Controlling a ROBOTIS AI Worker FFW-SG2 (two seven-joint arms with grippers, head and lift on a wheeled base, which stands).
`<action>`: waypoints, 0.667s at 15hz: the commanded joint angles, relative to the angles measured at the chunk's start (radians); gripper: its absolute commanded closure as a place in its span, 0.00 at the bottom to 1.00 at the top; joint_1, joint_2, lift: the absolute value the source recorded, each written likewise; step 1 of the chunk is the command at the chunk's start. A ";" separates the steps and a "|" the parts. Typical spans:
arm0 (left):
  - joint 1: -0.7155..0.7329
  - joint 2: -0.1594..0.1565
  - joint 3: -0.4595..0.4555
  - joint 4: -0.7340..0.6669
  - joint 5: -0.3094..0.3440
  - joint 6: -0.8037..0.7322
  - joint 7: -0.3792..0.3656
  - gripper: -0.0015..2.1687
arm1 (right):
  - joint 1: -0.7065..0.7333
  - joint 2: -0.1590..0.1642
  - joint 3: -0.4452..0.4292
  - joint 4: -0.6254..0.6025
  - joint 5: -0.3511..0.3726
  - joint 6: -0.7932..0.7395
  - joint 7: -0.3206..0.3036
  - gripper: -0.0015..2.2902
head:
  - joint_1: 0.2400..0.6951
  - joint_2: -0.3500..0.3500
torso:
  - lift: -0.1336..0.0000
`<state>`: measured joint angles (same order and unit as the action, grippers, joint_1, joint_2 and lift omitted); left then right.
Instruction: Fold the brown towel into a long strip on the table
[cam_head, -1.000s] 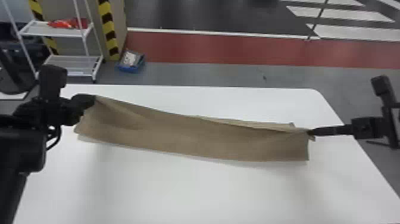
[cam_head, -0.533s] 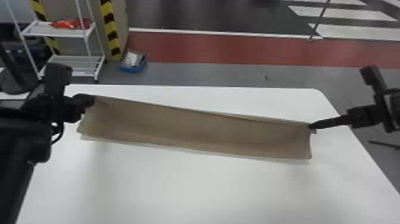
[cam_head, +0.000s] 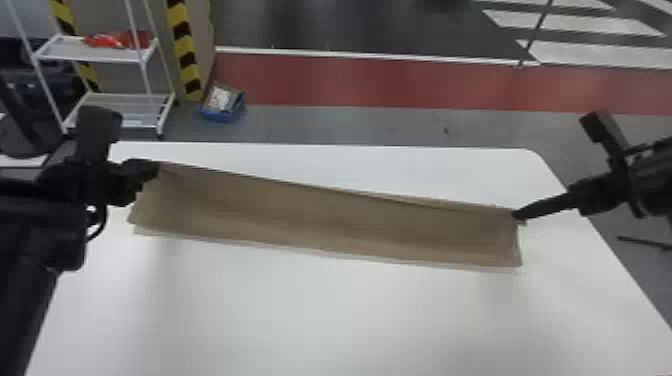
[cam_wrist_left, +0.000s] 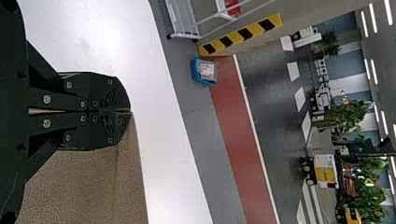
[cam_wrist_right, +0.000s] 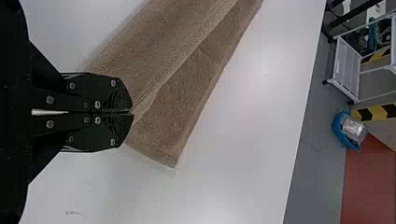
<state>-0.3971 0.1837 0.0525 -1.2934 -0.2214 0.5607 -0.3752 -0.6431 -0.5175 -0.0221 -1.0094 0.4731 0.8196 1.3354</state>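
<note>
1. One smooth white table (cam_head: 310, 315) spreads over the lower part of the head view and up past its middle.
2. At the right, the black two-fingered right gripper (cam_head: 518, 215) has its fingers pinched together on the upper right corner of the towel.
3. Across the middle, the long brown cloth towel (cam_head: 340, 220) is stretched in a layered strip over the table, slanting down from left to right.
4. Left of the middle, the black two-fingered left gripper (cam_head: 152, 171) has its fingers closed on the towel's upper left corner.
5. On the grey floor at the upper left sits a small blue bin (cam_head: 216, 115).
6. Farther up and left stands a white metal rack (cam_head: 95, 56).
7. Beyond, a red floor band (cam_head: 340, 82) runs toward the right edge.
</note>
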 joint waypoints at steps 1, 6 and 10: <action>0.000 0.000 0.000 0.008 0.000 -0.003 0.001 0.99 | 0.003 0.022 -0.005 0.000 0.002 -0.041 -0.056 0.75 | 1.00 0.35 | 0.25; 0.006 0.002 0.000 0.011 -0.001 -0.003 0.004 0.99 | 0.020 0.079 -0.016 -0.001 0.032 -0.087 -0.205 0.27 | 1.00 0.36 | 0.25; 0.015 -0.001 -0.002 0.013 0.002 -0.009 0.006 0.99 | 0.040 0.106 -0.004 -0.006 0.070 -0.078 -0.326 0.01 | 1.00 0.36 | 0.25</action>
<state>-0.3853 0.1839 0.0517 -1.2815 -0.2202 0.5537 -0.3698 -0.6118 -0.4190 -0.0290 -1.0119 0.5375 0.7344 1.0266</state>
